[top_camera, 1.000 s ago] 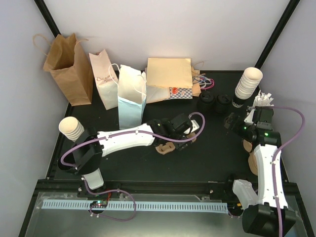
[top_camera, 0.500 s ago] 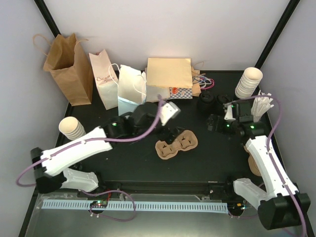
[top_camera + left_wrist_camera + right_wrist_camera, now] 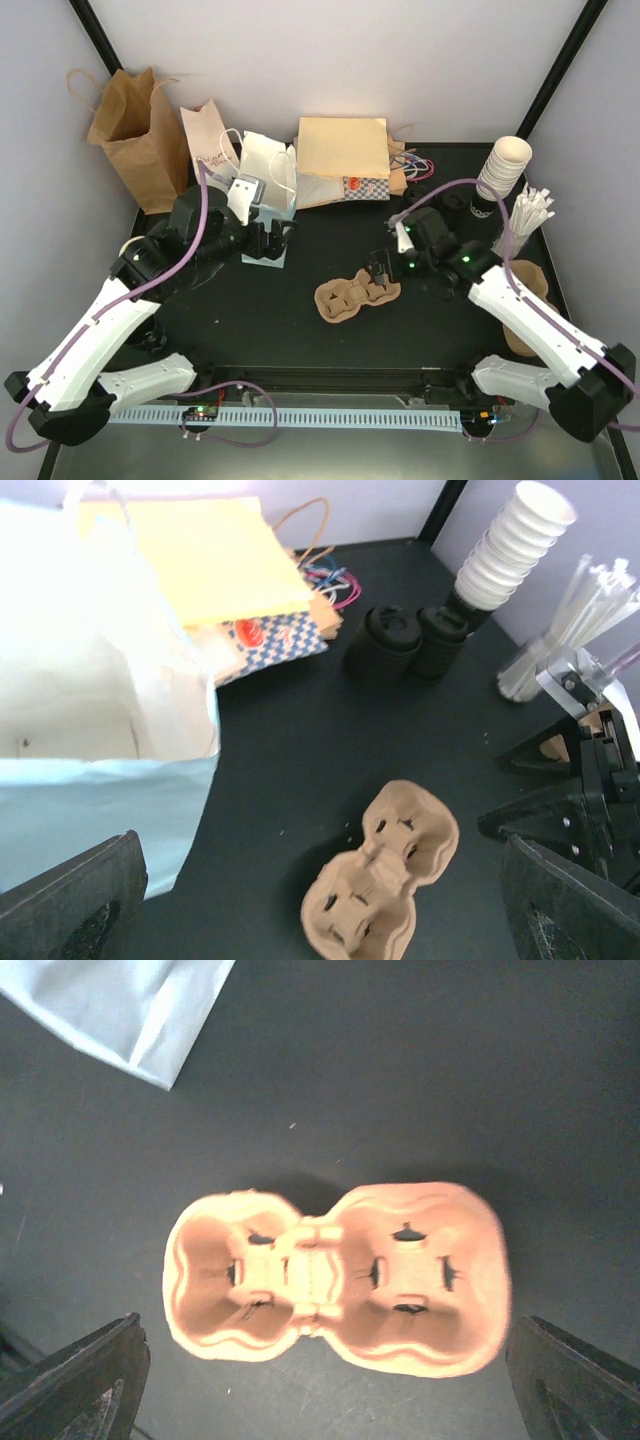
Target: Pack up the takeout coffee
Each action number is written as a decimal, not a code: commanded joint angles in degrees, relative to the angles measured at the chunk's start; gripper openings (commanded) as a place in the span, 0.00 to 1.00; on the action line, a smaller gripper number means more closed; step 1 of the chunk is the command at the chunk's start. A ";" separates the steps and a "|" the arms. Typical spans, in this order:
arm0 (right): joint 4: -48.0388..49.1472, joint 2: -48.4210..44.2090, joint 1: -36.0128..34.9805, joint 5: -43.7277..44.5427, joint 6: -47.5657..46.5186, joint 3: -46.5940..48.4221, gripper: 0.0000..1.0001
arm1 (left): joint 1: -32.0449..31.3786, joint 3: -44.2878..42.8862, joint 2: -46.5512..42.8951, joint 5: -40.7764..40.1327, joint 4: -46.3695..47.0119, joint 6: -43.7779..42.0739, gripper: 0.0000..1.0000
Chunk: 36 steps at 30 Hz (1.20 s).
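Below my right gripper (image 3: pixel 320 1390), jaws fully apart, empty: tan moulded-pulp two-cup carrier (image 3: pixel 335 1275). Carrier-staging step, I'd say; next needs a descent onto its rim.

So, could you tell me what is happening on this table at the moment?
Two robot arms are working on a takeout order. The left claw hangs open beside the pale blue bag, holding nothing. The right claw, also open, hovers right over the cardboard cup carrier, which lies on the table with both wells empty. The stacked cups and black lids sit at the far right.
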<state>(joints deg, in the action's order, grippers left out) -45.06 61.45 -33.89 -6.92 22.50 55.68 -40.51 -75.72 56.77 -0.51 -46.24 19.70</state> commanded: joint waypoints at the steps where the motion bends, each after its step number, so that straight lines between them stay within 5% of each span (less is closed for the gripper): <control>1: 0.32 5.12 -4.76 0.73 -2.21 2.75 1.00 | 3.88 -4.67 -0.64 2.96 -7.59 -0.43 0.99; 13: 2.12 18.61 -12.51 7.80 -0.85 1.89 0.92 | 13.07 -3.64 -4.73 2.88 -13.29 0.65 0.99; 36: 4.28 33.79 -19.94 17.76 4.49 5.11 0.76 | 15.19 -0.43 -4.74 -2.25 -10.19 -1.76 0.99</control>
<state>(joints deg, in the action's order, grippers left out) -42.68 94.06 -53.41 8.14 26.11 59.07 -25.91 -76.97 52.38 -1.61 -57.63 18.63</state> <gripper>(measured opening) 0.780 0.989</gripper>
